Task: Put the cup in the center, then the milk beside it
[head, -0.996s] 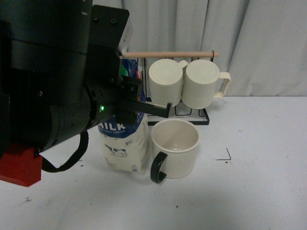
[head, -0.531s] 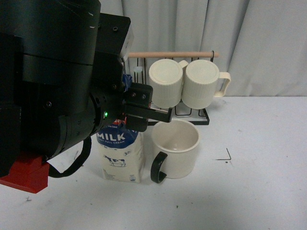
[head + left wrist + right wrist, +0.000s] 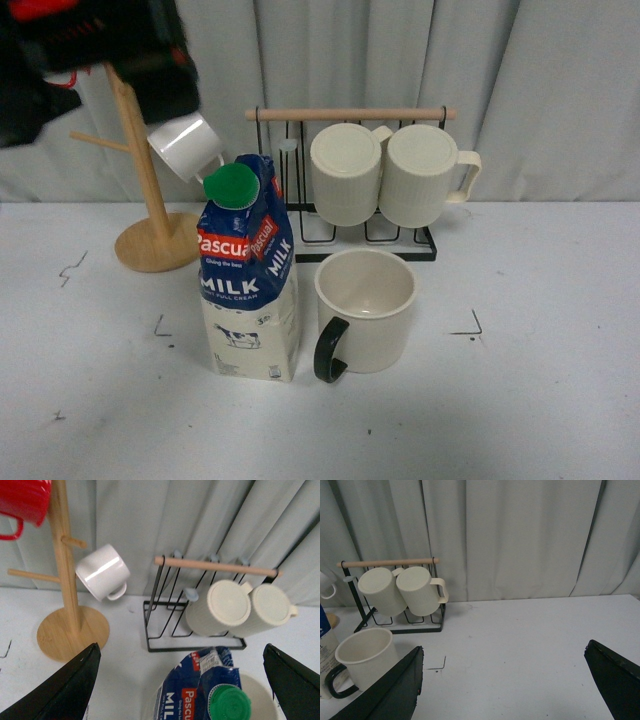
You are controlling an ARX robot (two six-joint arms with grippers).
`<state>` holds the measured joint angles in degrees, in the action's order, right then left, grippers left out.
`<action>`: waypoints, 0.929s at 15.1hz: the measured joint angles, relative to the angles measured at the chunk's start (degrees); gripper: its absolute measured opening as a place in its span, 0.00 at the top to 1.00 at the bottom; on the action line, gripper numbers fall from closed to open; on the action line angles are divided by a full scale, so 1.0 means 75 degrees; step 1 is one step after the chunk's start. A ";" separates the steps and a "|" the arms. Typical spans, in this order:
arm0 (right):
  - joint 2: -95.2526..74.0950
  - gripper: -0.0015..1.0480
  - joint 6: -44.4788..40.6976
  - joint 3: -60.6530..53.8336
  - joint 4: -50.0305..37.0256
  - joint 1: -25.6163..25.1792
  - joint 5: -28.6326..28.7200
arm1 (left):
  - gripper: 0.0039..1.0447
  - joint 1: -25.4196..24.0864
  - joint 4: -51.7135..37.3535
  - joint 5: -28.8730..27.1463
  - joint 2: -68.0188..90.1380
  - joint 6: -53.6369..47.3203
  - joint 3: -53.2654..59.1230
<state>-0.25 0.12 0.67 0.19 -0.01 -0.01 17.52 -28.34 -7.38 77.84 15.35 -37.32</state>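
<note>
The cup [image 3: 365, 310], a wide cream mug with a black loop handle turned toward me, stands mid-table. The milk [image 3: 248, 270], a blue-topped carton with a green cap, stands upright just to its left, apart from it by a narrow gap. My left gripper [image 3: 180, 647] hangs open about level with the carton's top, holding nothing; in the front view only its blurred arm [image 3: 90, 50] shows at the top left. My right gripper [image 3: 504, 650] is open over bare table, to the right of the cup [image 3: 365, 657].
A black wire rack [image 3: 370, 240] with a wooden bar holds two ribbed cream mugs [image 3: 345, 175] behind the cup. A wooden mug tree [image 3: 150, 200] at the back left carries a small white mug [image 3: 185, 145] and a red mug [image 3: 22, 502]. Curtains close the back.
My left arm has let go of the milk and lifted away up and to the left. The carton now stands free beside the cup, which has not moved.
</note>
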 joint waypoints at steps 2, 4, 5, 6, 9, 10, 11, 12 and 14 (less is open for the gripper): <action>0.0000 0.06 0.0000 0.0003 0.0000 0.0000 0.0003 | 0.06 -0.0166 0.0061 0.0122 -0.0358 0.0073 0.0090; 0.0000 0.06 0.0000 0.0000 0.0000 0.0000 0.0000 | 0.06 -0.0685 0.0402 0.0466 -0.1349 0.0297 0.0321; 0.0000 0.06 0.0000 0.0003 0.0000 0.0000 0.0000 | 0.06 -0.0766 0.0463 0.0533 -0.1501 0.0300 0.0364; 0.0000 0.06 0.0000 0.0000 0.0000 0.0000 0.0000 | 0.17 -0.1300 -0.0093 0.0236 -0.2486 -0.0192 0.0979; 0.0000 0.06 0.0000 0.0000 0.0000 0.0000 0.0003 | 0.78 -0.2314 -0.0341 0.0985 -0.4371 -0.1894 0.3177; 0.0000 0.06 0.0000 0.0000 0.0003 0.0000 0.0003 | 0.81 -0.2314 -0.0344 0.0985 -0.4450 -0.1906 0.3246; 0.0000 0.06 0.0000 0.0000 0.0006 0.0000 0.0000 | 0.84 -0.2314 -0.0344 0.0982 -0.4535 -0.1909 0.3314; 0.0000 0.06 0.0000 0.0003 0.0000 0.0000 0.0003 | 0.90 -0.2314 -0.0341 0.0982 -0.4660 -0.1912 0.3410; 0.0000 0.06 0.0000 0.0003 0.0003 0.0000 0.0003 | 0.98 -0.2314 -0.0335 0.0982 -0.4841 -0.1912 0.3535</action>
<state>-0.25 0.12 0.69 0.21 -0.01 0.01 0.16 -30.85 -0.01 41.54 1.02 -10.81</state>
